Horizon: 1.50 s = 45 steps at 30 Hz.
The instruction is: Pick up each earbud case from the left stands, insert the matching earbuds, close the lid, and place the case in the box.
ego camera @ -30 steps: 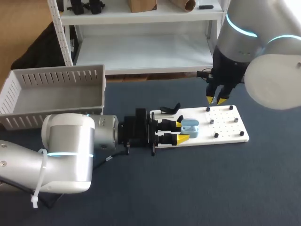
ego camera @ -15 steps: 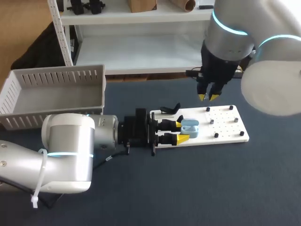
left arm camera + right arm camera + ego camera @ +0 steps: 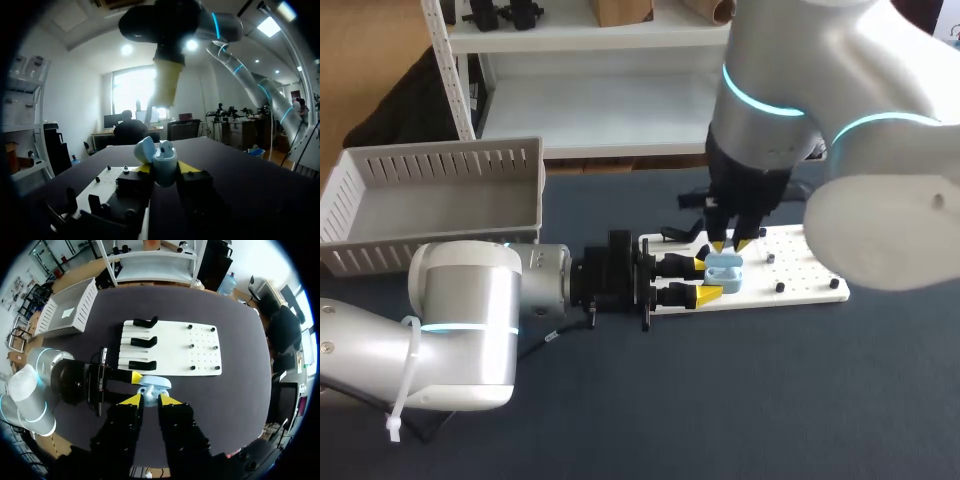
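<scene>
The pale blue earbud case, lid swung up, is pinched between the fingers of the left gripper at the middle of the head view. It sits over the left end of the white pegboard. The right gripper hangs just above the case (whether it grips anything cannot be told). The slatted grey box stands at the upper left of the desk, well apart from the case, and the left arm lies below the box's lower edge.
</scene>
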{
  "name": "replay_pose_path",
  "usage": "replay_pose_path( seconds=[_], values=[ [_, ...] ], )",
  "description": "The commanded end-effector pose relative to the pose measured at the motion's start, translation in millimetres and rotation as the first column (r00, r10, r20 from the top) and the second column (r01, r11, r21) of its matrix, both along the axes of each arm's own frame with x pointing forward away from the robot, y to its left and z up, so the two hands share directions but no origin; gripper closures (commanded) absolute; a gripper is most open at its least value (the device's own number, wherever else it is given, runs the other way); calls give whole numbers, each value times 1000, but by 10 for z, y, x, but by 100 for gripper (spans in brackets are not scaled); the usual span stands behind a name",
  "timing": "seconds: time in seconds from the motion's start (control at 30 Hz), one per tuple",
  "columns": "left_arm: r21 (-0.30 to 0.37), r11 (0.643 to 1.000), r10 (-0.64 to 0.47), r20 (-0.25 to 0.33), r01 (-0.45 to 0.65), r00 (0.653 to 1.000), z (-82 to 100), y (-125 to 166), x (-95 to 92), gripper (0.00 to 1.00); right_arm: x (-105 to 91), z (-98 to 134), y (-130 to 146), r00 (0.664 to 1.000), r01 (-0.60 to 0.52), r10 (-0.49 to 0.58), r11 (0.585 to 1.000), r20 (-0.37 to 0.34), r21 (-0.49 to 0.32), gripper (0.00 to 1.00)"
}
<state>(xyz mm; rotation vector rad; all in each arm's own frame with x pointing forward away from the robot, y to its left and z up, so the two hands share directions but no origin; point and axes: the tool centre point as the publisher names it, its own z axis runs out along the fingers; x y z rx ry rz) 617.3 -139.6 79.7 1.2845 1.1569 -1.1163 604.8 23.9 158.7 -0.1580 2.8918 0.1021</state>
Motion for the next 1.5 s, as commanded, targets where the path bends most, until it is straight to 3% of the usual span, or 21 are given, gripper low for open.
replay_pose_path(
  seconds=[0.03, 0.33, 1.5],
  values=[
    [0, 1000, 4, 1, -4, 1000, -5, -11, -1, 100, -57, -14, 27, 1000, -9, 9, 1000, -12, -3, 100],
    [0, 1000, 4, 1, -4, 1000, -5, -11, -1, 100, -168, -63, 62, 999, -35, 35, 999, -42, 6, 100],
    [0, 1000, 4, 1, -4, 1000, -5, -11, -1, 100, -93, -172, 141, 995, -58, 63, 996, -77, 73, 100]
  ],
)
